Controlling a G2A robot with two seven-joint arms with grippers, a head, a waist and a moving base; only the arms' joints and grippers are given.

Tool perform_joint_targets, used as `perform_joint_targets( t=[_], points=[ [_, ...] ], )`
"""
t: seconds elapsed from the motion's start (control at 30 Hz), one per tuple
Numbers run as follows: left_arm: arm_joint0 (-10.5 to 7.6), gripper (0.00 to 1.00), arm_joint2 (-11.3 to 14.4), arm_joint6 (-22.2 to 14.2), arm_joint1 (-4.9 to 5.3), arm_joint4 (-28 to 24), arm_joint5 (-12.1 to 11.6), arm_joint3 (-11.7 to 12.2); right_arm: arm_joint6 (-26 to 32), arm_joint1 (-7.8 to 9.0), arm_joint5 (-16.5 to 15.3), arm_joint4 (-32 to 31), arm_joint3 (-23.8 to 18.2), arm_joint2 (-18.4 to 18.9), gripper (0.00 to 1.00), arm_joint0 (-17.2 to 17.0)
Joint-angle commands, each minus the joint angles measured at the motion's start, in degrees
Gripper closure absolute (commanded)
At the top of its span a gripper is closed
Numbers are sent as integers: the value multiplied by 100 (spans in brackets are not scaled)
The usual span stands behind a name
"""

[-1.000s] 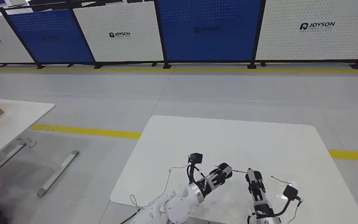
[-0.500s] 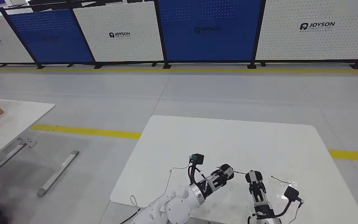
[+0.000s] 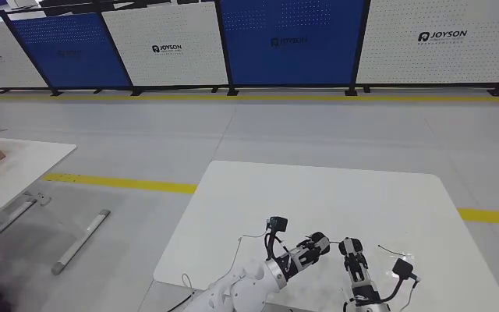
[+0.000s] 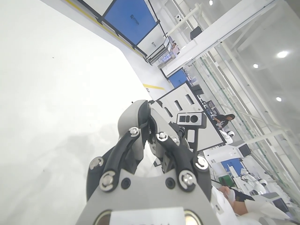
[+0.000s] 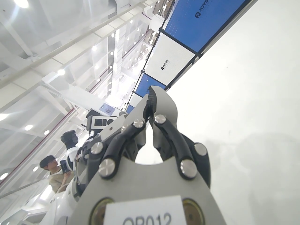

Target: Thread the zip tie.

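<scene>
Left gripper [image 3: 320, 238] and right gripper [image 3: 348, 245] low over table [image 3: 312, 187] near its front edge, tips close; zip tie [image 3: 334, 241] a thin dark strand between them. Left wrist: fingers [image 4: 130, 118] pressed together, seemingly pinching it. Right wrist: serrated pads [image 5: 151, 99] closed, contents unclear. Probably light, springy, slick; best held near tail tip.
</scene>
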Motion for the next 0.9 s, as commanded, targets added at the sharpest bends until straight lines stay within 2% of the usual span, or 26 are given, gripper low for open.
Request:
perform_joint_targets(
  t=[0.0,0.1,0.13,0.17,0.2,0.23,0.5,0.73,0.87],
  points=[
    [6,100,-8,21,1,6,18,2,-16,-3,-9,18,-1,2,100,-3],
    [8,100,-8,37,-1,26,45,7,-19,-5,1,39,-2,15,100,-9],
    [8,100,-6,40,-2,30,56,8,-11,-6,11,45,-6,16,91,-10],
    [5,100,-6,48,-2,48,83,10,9,-6,21,56,-10,17,66,-11],
    [3,100,-4,60,-4,68,107,10,28,-6,22,61,-12,18,58,-10],
    [2,100,1,70,-5,80,126,6,52,-5,19,62,-13,21,55,-8],
    [-17,100,6,143,-18,147,290,3,74,-2,-53,10,-39,43,55,-33],
    [-26,100,-43,197,-27,72,377,8,59,-2,-69,-3,-42,70,73,-60],
    [-27,100,-55,206,-31,50,413,14,68,-3,-69,-11,-36,79,64,-69]
  ],
)
